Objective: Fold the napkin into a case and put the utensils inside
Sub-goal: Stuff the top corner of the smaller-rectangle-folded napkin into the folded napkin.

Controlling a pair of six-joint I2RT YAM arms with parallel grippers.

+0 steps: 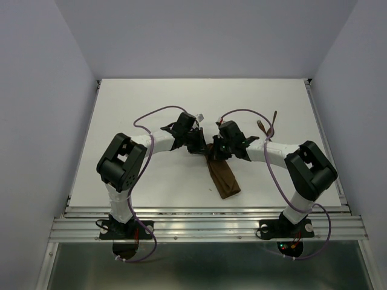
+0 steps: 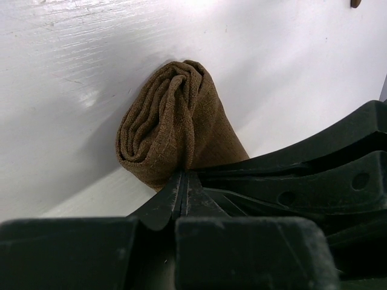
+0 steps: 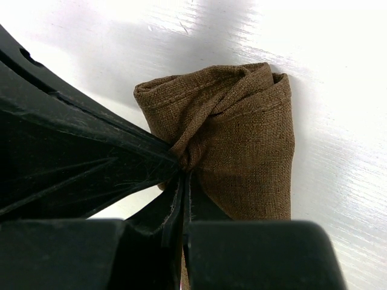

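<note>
Left hand (image 1: 202, 147) and right hand (image 1: 215, 151) cover one end of the case (image 1: 225, 180).

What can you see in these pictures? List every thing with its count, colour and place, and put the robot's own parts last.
napkin: one, dark brown, folded into a narrow strip, mid-table, far end pinched by both grippers
fork: one, dark brown, far right of the table, beside the right arm
other utensil: one, dark brown, just right of the fork; too small to tell its kind
table: one, white, under everything
rail: one, silver, near edge, under the arm bases
cables: two, purple, looped along the arms
arms: two, black and white
left gripper: one, black, shut on the napkin
right gripper: one, black, shut on the napkin
</note>
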